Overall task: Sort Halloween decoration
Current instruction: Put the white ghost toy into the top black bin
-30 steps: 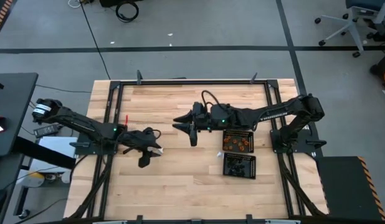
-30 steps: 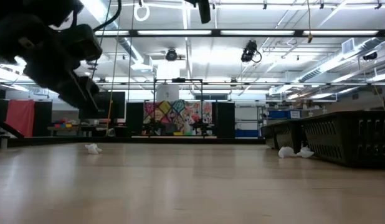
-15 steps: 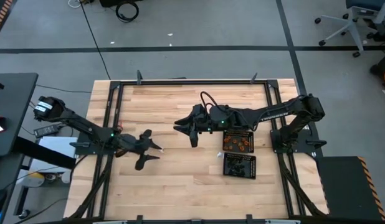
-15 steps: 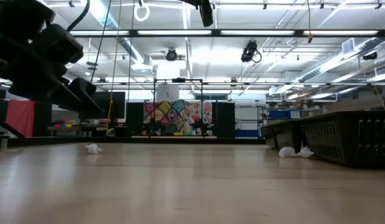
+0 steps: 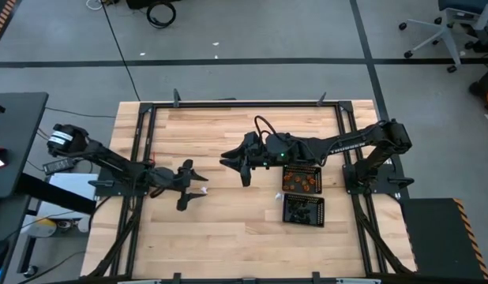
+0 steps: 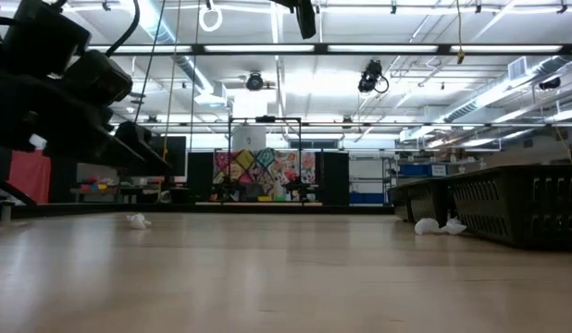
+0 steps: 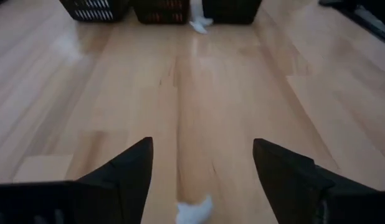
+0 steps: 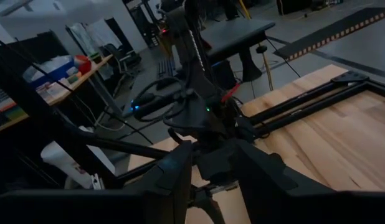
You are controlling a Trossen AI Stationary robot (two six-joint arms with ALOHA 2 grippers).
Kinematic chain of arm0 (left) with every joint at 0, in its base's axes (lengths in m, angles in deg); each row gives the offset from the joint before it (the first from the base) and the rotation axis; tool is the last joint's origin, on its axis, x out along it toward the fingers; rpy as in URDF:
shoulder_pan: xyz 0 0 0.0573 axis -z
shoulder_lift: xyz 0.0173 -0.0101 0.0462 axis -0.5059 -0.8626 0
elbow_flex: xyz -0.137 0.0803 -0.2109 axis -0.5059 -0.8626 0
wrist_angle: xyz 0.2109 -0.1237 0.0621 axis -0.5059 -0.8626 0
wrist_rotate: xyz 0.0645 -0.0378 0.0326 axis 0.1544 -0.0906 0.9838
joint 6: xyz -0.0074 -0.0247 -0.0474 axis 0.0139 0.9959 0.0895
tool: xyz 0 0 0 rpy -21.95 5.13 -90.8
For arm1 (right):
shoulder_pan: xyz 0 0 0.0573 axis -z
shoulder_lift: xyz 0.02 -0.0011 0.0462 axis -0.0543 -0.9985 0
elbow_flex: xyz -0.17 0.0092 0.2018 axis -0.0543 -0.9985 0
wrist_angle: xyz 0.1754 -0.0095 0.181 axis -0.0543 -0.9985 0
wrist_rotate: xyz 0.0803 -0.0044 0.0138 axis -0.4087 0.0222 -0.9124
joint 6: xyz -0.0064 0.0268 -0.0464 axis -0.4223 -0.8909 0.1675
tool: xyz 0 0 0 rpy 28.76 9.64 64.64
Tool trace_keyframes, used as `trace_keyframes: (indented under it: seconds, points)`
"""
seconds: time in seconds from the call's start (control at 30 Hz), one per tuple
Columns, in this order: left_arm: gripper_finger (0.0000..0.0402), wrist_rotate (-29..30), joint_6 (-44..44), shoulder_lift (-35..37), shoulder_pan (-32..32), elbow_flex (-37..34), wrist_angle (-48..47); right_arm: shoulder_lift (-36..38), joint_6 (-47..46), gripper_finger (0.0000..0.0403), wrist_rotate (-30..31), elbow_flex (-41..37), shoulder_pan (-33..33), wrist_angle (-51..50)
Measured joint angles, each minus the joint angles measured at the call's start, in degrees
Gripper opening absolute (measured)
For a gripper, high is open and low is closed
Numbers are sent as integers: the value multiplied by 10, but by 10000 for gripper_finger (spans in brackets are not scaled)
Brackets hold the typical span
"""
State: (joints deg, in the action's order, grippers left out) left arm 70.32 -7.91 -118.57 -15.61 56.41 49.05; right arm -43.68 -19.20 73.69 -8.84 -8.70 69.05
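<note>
One small white trinket [image 7: 194, 210] lies on the wooden table [image 5: 228, 229], right between the two wide-open fingers of the left gripper [image 7: 202, 165]. It sits on the wood, and the fingers do not touch it. From above, the same white bit shows between the left gripper's tips. Another white trinket [image 5: 279, 196] lies beside the black mesh trays [image 5: 302, 194], which hold orange and dark bits. The right gripper [image 5: 238, 162] hangs over the table's middle with its fingers apart, holding nothing.
</note>
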Motion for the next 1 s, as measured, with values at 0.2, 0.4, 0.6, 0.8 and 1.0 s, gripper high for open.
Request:
trace_keyframes:
  seconds: [0.2,0.4,0.6,0.8,1.0]
  points:
    - [263,1,1,-99,-21,1,112,0,-15,127,-5,0,0,3]
    - [263,-5,20,-195,-23,1,204,0,-18,127,-7,0,0,5]
    - [263,-16,30,-268,-23,1,244,0,-22,127,-17,0,-1,6]
    - [263,-16,35,-308,-23,2,258,0,-28,127,-30,0,0,9]
    - [231,-19,50,-329,-23,3,268,0,-28,127,-39,0,0,16]
